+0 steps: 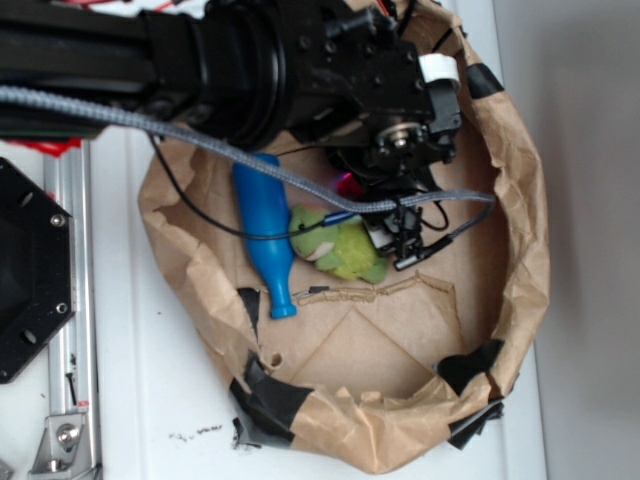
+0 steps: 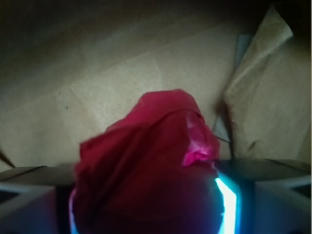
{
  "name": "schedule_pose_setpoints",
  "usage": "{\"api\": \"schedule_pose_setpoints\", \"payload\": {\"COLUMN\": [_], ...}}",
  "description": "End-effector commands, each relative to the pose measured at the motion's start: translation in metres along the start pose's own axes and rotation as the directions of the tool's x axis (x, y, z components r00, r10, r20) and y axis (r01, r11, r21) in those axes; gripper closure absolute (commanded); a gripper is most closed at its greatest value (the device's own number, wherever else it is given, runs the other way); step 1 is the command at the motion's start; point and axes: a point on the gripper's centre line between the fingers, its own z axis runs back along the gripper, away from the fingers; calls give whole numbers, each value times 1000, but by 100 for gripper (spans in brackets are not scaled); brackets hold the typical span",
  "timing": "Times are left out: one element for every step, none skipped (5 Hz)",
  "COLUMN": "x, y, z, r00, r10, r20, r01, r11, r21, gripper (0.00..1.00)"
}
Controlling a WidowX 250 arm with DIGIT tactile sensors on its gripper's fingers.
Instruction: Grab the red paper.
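Gripper [image 2: 146, 204] down inside the brown paper ring [image 1: 520, 200], near its upper edge — jaws set on either side of the red paper [image 2: 151, 161], pressed in against the wad. In the exterior view, only a sliver of red visible beneath the arm. Green plush turtle [image 1: 340, 245] and blue bottle [image 1: 265, 235] just beside, toward the ring's left half. Step in hand, by judgement: securing the grasp. Hold firm pressure on the crumpled bulk, not a loose fold. Lift straight up — clear of the ring wall and the turtle. Check for slip before travel.
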Motion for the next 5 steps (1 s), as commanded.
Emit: {"api": "schedule_pose_setpoints", "payload": {"x": [-1,-10,-23,-28,-30], "y": [-29,-35,-41,-43,-42], "z": [99,151,186,186,181], "r00": [967,967,976,974,983], "r10": [-249,-198,-130,-107,-110], "r20": [60,158,175,199,149], "r01": [245,200,155,132,122], "r11": [967,980,979,985,989], "r21": [70,4,-133,-111,-77], "gripper": [100,100,100,100,100]}}
